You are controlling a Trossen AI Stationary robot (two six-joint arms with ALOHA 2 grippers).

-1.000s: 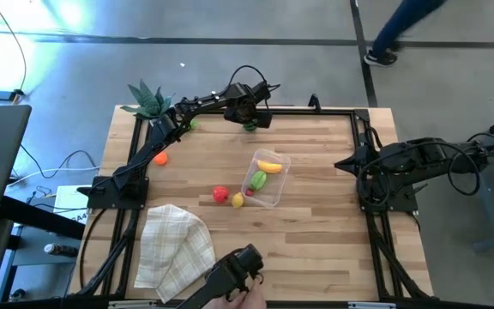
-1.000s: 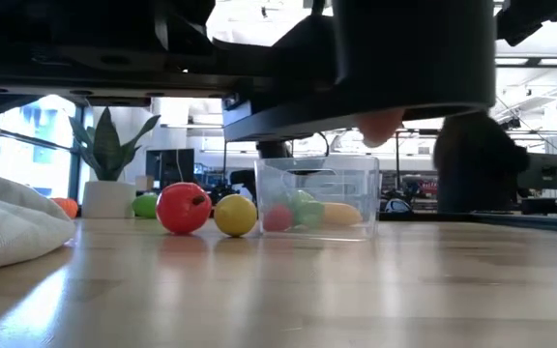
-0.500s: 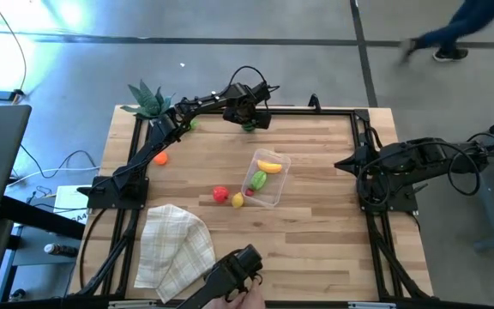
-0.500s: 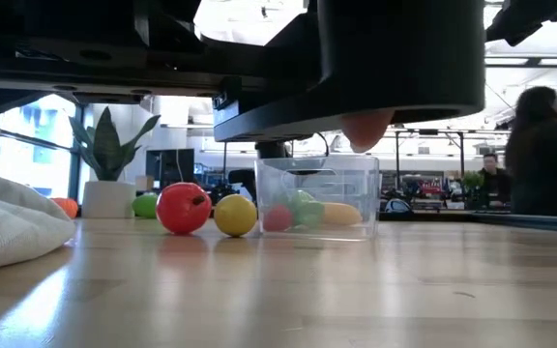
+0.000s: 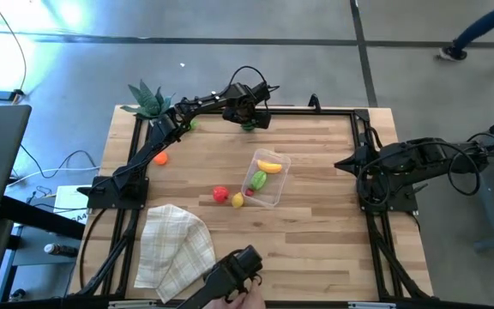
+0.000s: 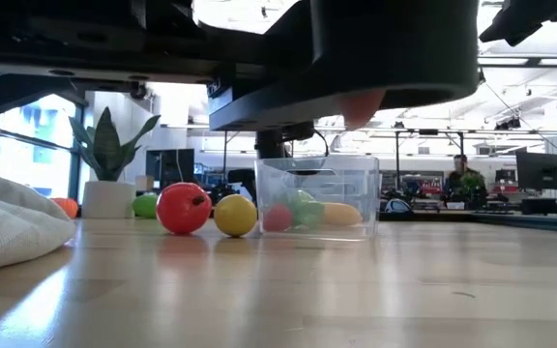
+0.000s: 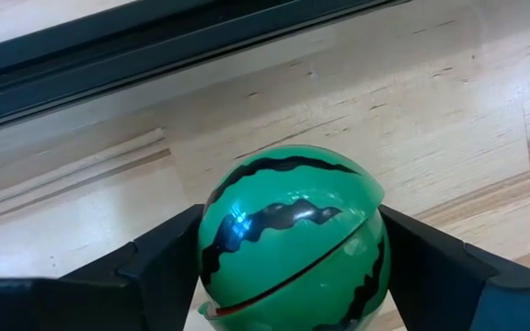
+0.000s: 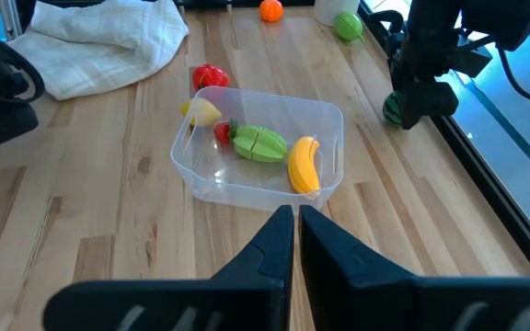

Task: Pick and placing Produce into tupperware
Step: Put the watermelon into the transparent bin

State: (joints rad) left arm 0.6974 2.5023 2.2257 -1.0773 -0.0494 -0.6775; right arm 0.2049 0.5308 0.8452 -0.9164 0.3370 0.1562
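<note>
One orange piece (image 5: pixel 160 158), one light-green (image 5: pixel 193 124), a red (image 5: pixel 220 194) and a yellow (image 5: pixel 237 200) lie on the worktop (image 5: pixel 316 240). The tub (image 5: pixel 265 178) holds a banana (image 5: pixel 269 166), a green piece (image 5: pixel 257 180) and a red bit (image 8: pixel 222 132). Left tool (image 5: pixel 250 121) straddles the melon (image 7: pixel 293 234), fingers wide; right tool (image 8: pixel 297 221) closed, empty.
</note>
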